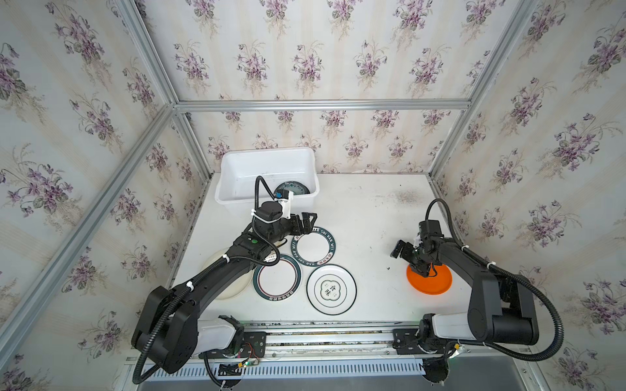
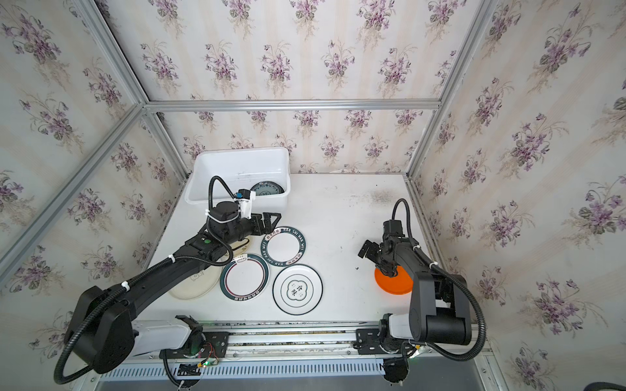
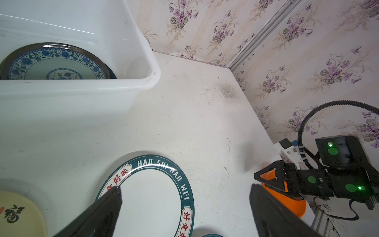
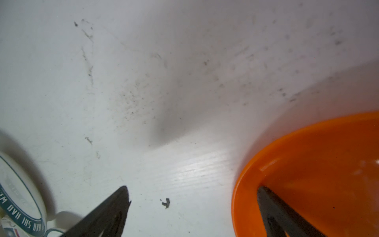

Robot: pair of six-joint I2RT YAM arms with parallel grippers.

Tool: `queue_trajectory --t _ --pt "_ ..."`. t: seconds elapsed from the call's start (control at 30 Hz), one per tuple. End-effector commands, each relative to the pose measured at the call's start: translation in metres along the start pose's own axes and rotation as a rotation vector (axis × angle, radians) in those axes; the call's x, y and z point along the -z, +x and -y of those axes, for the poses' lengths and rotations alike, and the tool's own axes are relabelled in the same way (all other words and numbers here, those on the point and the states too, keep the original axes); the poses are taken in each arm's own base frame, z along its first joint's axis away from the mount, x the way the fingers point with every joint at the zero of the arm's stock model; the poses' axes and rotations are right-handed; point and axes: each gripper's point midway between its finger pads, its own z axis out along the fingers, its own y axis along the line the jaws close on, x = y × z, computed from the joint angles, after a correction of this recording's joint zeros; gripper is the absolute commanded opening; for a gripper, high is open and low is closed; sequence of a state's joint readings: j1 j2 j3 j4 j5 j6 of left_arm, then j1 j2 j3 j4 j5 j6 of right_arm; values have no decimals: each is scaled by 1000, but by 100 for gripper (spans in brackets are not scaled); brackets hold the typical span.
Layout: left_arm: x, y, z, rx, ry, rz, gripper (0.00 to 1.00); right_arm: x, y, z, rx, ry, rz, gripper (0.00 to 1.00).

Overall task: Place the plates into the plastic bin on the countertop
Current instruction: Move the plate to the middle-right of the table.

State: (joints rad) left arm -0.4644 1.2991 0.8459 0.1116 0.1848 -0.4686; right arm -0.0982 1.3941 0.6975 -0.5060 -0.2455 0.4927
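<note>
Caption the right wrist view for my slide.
Open right gripper straddles the rim of the orange plate, one finger over it, one over the scuffed countertop.

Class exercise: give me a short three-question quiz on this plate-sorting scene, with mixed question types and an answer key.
1. True or false: the blue patterned plate lies inside the bin.
2. Which plate is nearest the right gripper? A the orange plate; B the cream plate; C the blue patterned plate.
3. Fill in: the left gripper and the right gripper both stand ____.
Key: 1 true; 2 A; 3 open.
</note>
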Motion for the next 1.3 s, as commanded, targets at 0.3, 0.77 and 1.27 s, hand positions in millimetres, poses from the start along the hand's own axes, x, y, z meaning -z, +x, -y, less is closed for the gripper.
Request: queue_trajectory --t 0.3,0.77,1.27 --pt "8 -9 9 -27 26 39 100 0 -19 -45 107 -169 6 100" --pt "30 -12 23 -35 87 64 100 44 -48 -24 124 -91 86 99" --pt "46 -6 38 -75 163 59 100 61 -39 69 -112 147 124 96"
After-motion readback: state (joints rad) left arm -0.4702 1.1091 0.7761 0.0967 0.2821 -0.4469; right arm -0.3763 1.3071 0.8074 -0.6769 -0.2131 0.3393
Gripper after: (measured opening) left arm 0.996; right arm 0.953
